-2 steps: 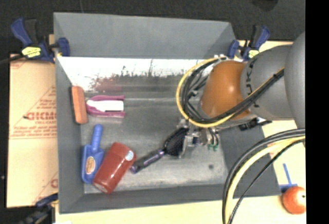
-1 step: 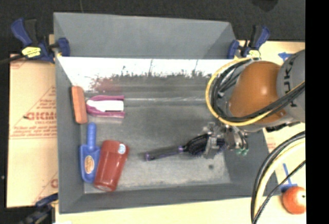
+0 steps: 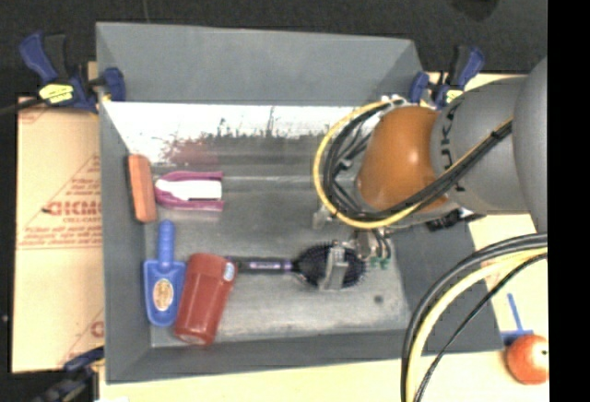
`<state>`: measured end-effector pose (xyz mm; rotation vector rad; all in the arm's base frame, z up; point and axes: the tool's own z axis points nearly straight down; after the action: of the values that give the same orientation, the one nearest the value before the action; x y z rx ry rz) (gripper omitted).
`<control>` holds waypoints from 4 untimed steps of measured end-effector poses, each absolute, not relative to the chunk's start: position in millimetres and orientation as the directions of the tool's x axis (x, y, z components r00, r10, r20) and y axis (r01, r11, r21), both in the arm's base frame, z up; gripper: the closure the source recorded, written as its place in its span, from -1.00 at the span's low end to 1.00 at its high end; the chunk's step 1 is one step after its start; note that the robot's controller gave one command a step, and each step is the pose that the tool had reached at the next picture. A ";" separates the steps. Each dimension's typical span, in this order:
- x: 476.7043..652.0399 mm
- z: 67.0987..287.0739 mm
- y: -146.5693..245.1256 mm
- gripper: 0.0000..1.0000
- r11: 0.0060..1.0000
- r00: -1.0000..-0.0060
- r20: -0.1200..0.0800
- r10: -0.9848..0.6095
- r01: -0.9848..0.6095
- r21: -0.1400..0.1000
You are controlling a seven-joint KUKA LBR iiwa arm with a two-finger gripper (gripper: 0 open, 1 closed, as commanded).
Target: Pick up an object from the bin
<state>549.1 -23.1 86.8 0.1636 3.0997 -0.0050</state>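
The gripper hangs over the purple-handled brush.

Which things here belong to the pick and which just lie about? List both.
Job: gripper, over the head of the purple-handled black brush; grey bin.
Lying about: red cup, blue scoop, orange bar, purple-and-white piece.

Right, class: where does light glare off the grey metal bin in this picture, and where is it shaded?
Camera view: strong glare whitens the far inner wall of the grey metal bin. In the same view, the robot's rounded orange wrist cover carries a soft highlight. The floor looks dimmer under the end effector, where the black head of the purple-handled brush merges with the shade.
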 end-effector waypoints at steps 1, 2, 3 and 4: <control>549.2 87.2 -23.5 -1.00 0.994 -0.994 -0.038 0.105 0.105 -0.001; 556.3 81.0 -19.8 -1.00 0.994 -0.993 -0.035 0.111 0.111 -0.002; 537.9 73.2 -1.0 1.00 1.000 -0.999 -0.043 -0.004 -0.004 -0.007; 538.0 73.4 -1.1 1.00 1.000 -0.999 -0.044 -0.004 -0.004 -0.007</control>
<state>538.0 -1.1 73.4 -0.0060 3.0978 -0.0103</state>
